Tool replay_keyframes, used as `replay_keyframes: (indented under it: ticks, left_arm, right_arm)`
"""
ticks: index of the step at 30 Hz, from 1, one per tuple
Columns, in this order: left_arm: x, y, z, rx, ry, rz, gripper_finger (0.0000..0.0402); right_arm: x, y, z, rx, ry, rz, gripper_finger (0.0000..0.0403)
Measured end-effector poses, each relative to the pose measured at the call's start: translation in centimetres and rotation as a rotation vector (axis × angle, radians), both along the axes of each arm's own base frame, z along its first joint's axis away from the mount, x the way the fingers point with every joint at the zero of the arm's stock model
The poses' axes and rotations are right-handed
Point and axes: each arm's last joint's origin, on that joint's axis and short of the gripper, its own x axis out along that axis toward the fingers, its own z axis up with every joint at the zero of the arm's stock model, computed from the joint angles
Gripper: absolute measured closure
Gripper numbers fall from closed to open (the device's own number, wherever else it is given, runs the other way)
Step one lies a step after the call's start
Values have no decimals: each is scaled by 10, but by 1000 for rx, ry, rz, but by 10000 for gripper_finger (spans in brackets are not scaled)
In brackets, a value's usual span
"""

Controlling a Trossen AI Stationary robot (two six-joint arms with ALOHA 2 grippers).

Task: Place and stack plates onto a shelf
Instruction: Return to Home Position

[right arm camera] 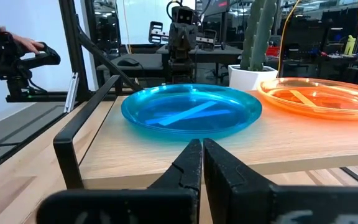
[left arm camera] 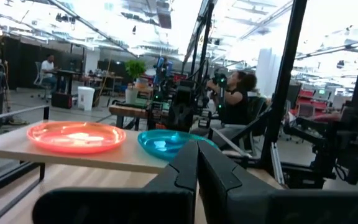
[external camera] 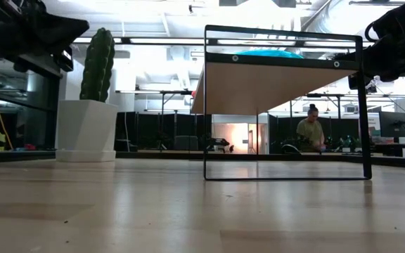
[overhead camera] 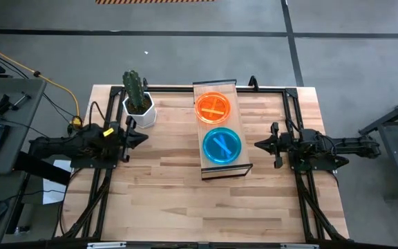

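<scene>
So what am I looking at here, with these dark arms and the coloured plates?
Two robot arms at a wooden table. One picture looks down from above, one looks level across the tabletop, and two come from cameras on the arms' wrists. On the table stands a low shelf carrying an orange plate and a blue plate side by side, with a potted cactus nearby. The left end effector and the right end effector sit either side of the shelf, both shut and holding nothing.

The left arm (overhead camera: 68, 146) reached level across the table's (overhead camera: 185, 200) left edge, the left gripper (overhead camera: 138, 136) pointing inward, fingers pressed together. The right arm (overhead camera: 334, 146) crossed the right edge, the right gripper (overhead camera: 259, 144) likewise closed.
</scene>
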Motion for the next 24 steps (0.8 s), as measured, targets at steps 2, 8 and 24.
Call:
replay_keyframes:
  ticks: [2, 8, 24]
  left_arm:
    - [0, 0, 0, 0, 5, 0, 402]
    - [1, 0, -4, -2, 37, 0, 402]
    - [3, 1, -21, -14, 219, 31, 402]
  right_arm:
    - [0, 0, 0, 0, -3, 2, 402]
    - [-2, 3, 2, 1, -29, 25, 402]
    - [-2, 6, 2, 2, -28, 61, 402]
